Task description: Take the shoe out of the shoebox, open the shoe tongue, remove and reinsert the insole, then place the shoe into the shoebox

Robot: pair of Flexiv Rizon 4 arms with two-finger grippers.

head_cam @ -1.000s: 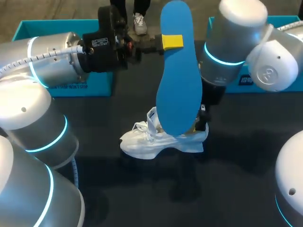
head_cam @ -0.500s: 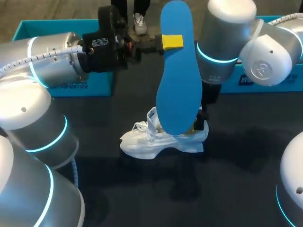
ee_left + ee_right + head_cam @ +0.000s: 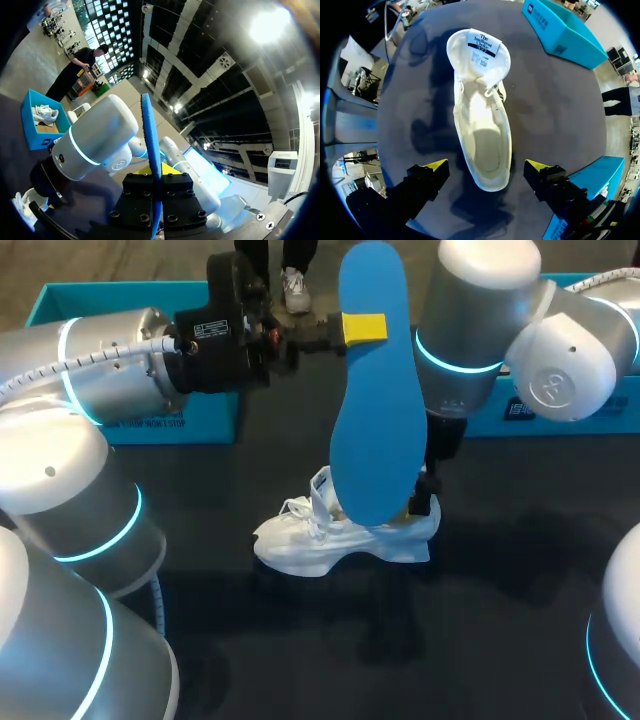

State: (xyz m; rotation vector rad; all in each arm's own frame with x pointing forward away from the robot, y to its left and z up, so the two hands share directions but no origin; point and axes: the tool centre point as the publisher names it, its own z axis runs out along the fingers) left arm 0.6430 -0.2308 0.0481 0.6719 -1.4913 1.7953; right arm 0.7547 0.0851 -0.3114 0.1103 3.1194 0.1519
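A blue insole (image 3: pixel 372 410) hangs upright above the table, with my left gripper (image 3: pixel 363 328) shut on its upper part. In the left wrist view the insole (image 3: pixel 149 135) runs edge-on between the closed fingers of the left gripper (image 3: pixel 156 174). Under it a white shoe (image 3: pixel 340 535) lies on the dark table, toe to the left. The right wrist view looks down into the shoe (image 3: pixel 484 125); its tongue (image 3: pixel 479 50) is folded forward and the inside is bare. My right gripper (image 3: pixel 486 167) stands open over the heel, one yellow tip on each side, touching nothing.
A teal box (image 3: pixel 120 425) stands at the back left behind my left arm. Another teal box (image 3: pixel 560 405) (image 3: pixel 565 32) stands at the back right and shows near the right gripper. In the left wrist view a teal box (image 3: pixel 35 135) holds another white shoe.
My right arm's upper joints shifted slightly to the left a second ago, then stopped. The insole, the shoe and my left arm have stayed put.
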